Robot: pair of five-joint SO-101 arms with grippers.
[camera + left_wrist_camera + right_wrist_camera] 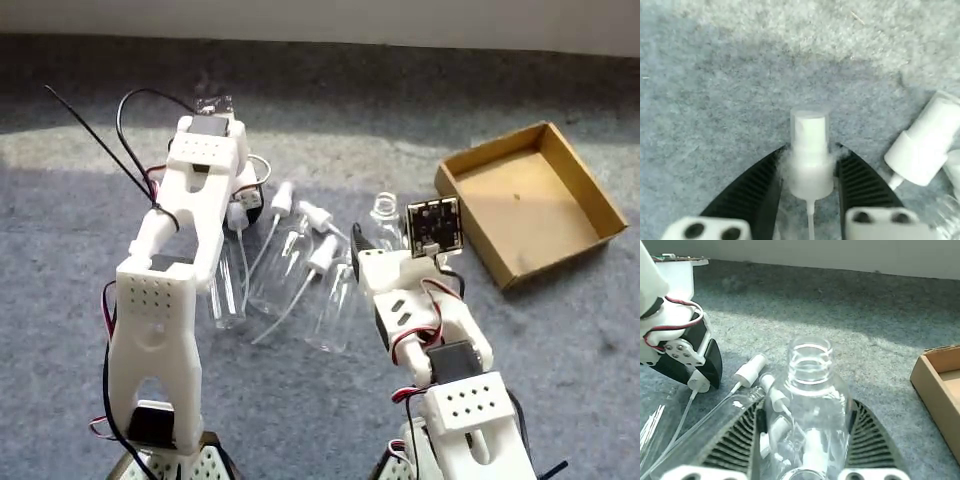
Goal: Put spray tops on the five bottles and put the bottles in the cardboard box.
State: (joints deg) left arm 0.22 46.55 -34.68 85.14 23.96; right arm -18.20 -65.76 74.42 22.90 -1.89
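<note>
White perforated arms [160,310], black ribbed tools [810,151], red-black cables [677,302]

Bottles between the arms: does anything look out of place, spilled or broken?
Nothing looks spilled or broken. The loose bottles lie on their sides in a jumble, with spray tops lying across them.

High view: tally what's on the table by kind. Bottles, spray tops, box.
Clear bottles: 4
Spray tops: 4
Cardboard box: 1
Total: 9 that I can tell apart; more may be hidden.
</note>
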